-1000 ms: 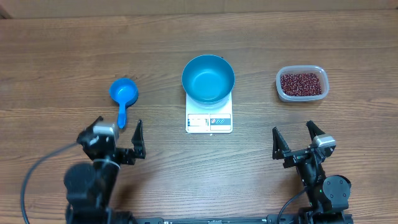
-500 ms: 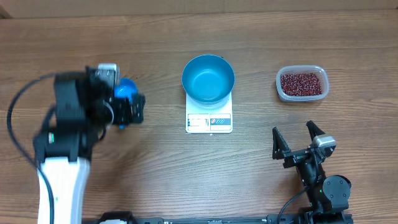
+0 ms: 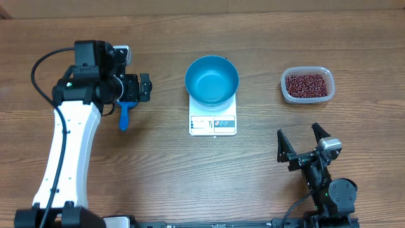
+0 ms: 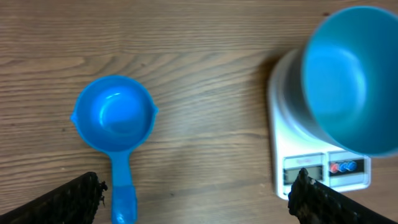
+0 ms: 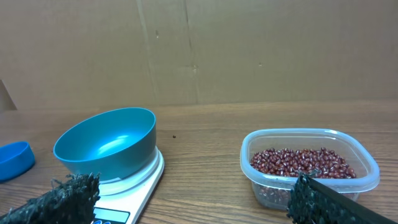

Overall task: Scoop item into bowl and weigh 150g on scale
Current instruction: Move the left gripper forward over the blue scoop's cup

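Many beans [image 3: 307, 85] in clear tub [image 3: 284, 87]; blue bowl [image 3: 211, 80] sits on scale [image 3: 212, 125]

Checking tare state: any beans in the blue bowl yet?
No: the overhead view shows the bowl on the scale bare inside, and the beans lie in the clear tub.

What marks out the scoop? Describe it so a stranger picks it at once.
Find the white scale with the blue bowl on it at the middle of the table. On the robot's left of it lies the scoop. It is blue like the bowl but much smaller, with a straight handle, and is empty.
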Motion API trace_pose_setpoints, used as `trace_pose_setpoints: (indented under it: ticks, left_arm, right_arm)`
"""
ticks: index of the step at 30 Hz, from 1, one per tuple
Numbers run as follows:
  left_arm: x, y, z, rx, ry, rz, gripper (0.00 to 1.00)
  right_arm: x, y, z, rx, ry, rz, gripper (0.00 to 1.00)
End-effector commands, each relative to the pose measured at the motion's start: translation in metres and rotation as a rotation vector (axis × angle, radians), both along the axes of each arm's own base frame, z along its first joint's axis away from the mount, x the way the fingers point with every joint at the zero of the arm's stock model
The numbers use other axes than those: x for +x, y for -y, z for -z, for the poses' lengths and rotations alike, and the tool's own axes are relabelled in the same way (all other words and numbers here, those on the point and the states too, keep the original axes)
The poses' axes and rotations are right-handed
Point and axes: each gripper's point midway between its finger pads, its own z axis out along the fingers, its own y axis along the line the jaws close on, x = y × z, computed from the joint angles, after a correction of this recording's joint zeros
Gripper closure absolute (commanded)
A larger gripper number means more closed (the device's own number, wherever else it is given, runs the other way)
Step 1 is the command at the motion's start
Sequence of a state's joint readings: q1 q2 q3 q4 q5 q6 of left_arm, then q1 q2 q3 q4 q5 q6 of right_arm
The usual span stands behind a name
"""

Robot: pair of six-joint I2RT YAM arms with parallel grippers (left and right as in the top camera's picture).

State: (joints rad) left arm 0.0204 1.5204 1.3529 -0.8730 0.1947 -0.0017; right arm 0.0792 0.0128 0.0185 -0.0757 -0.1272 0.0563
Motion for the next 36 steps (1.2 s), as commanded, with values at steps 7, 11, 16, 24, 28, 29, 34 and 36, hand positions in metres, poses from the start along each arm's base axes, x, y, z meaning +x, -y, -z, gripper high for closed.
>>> trace_pose_setpoints:
  ticks: [7,11,16,24,28,29,34,36]
  left_arm:
    - [0.014,-0.048,0.035,0.094,-0.090,-0.178,0.00]
    - [0.015,-0.065,0.043,0.092,-0.109,-0.218,0.01]
    - [0.017,-0.086,0.049,0.089,-0.115,-0.281,0.00]
    - [0.021,-0.110,0.065,0.080,-0.139,-0.394,0.13]
    - [0.026,-0.111,0.077,0.084,-0.154,-0.395,0.16]
    - [0.028,-0.112,0.080,0.084,-0.155,-0.396,0.16]
    - [0.039,-0.113,0.095,0.081,-0.152,-0.398,0.23]
    - [0.042,-0.115,0.103,0.085,-0.161,-0.413,0.28]
  right_arm:
    - [0.000,-0.002,0.002,0.007,0.001,-0.008,0.00]
    - [0.000,-0.002,0.002,0.007,0.001,-0.008,0.00]
    - [0.000,-0.002,0.002,0.007,0.001,-0.008,0.00]
    - [0.000,-0.002,0.002,0.007,0.001,-0.008,0.00]
    - [0.000,-0.002,0.002,0.007,0.001,-0.008,0.00]
    - [0.000,-0.002,0.002,0.007,0.001,-0.008,0.00]
    - [0.000,-0.002,0.002,0.007,0.001,-0.008,0.00]
    - [0.000,-0.002,0.002,0.007,0.001,-0.008,0.00]
